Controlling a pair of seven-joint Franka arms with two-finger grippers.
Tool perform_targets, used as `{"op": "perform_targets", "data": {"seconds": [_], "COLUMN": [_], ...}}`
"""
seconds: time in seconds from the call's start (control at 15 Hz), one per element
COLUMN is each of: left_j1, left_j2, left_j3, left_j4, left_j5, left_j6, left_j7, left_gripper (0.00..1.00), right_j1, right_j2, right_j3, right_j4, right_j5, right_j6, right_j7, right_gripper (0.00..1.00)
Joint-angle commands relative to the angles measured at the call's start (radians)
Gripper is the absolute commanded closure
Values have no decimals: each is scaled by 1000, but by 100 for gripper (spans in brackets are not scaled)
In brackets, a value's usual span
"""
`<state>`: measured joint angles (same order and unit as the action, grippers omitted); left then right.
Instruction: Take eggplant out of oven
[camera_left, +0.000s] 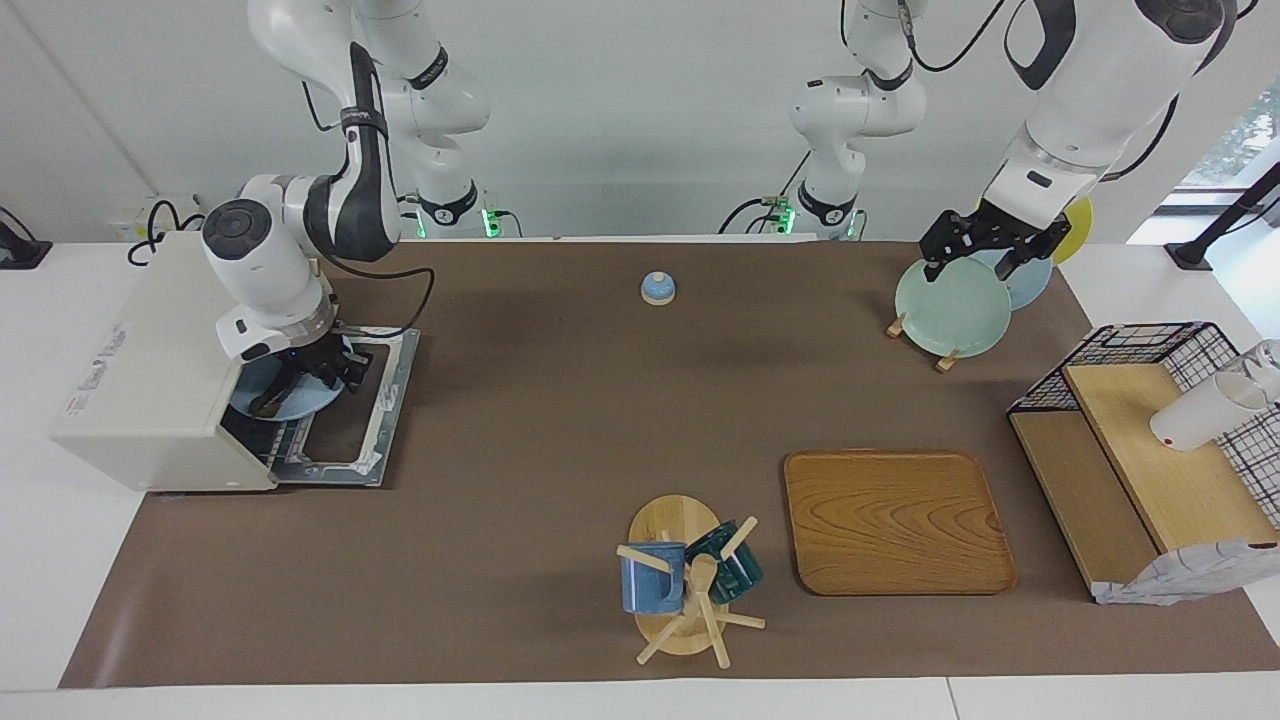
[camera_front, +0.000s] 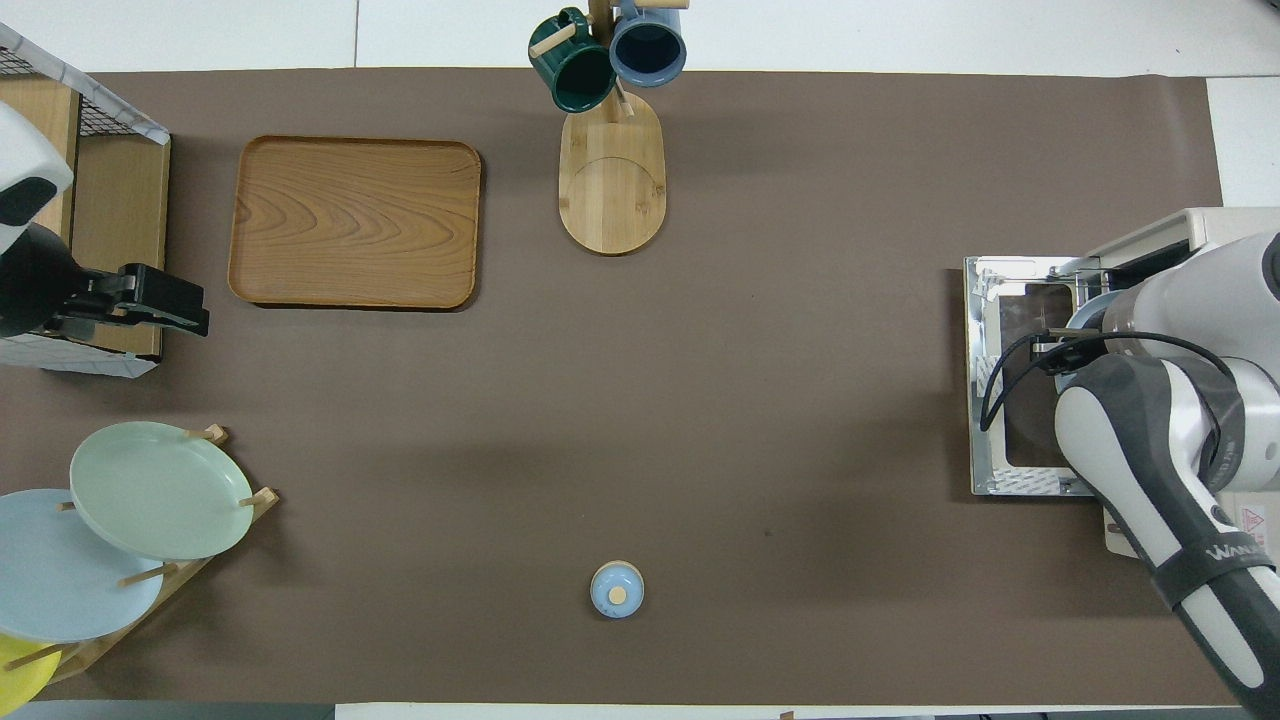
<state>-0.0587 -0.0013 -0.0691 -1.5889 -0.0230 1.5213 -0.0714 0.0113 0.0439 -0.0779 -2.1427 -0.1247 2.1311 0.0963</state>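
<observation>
facing view high, overhead view steep

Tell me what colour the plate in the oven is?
Light blue. The plate sits on the rack inside the open oven; the facing view shows it best.

Off-white oven (camera_left: 150, 380); brown wood-grain tray (camera_left: 897, 520)

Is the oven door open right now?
Yes: in the facing view the oven door lies folded flat on the mat.
</observation>
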Motion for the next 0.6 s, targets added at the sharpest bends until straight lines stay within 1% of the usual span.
{"op": "perform_targets", "data": {"seconds": [0.0, 0.07, 0.2, 0.27, 0.33, 0.4, 0.53], "left_j1": [10, 10, 10, 10, 10, 10, 10], "left_j2": [-12, -12, -12, -12, -12, -12, -12], "left_j3": [-6, -6, -6, -6, -6, -6, -6], "left_j4": [-17, -17, -17, -17, -17, -17, -17], "left_j5": [11, 11, 11, 11, 11, 11, 11], "left_j6": [14, 14, 14, 14, 14, 14, 14], "left_j7": [1, 1, 1, 1, 1, 1, 1], "left_gripper": [0, 0, 0, 0, 0, 0, 0], "right_j1": [97, 137, 228, 277, 332, 373, 441], "right_j2": [26, 43, 76, 100, 135, 184, 327], "right_j3": [9, 10, 12, 12, 12, 12, 13], "right_j4": [108, 163, 242, 282, 343, 413, 621], "right_j5": [-30, -30, -14, -13, -3, 26, 59], "right_j6": [-109, -149, -174, -178, -203, -226, -328], "right_j7": [20, 67, 190, 265, 348, 405, 518], "right_gripper": [100, 100, 100, 100, 100, 100, 100]}}
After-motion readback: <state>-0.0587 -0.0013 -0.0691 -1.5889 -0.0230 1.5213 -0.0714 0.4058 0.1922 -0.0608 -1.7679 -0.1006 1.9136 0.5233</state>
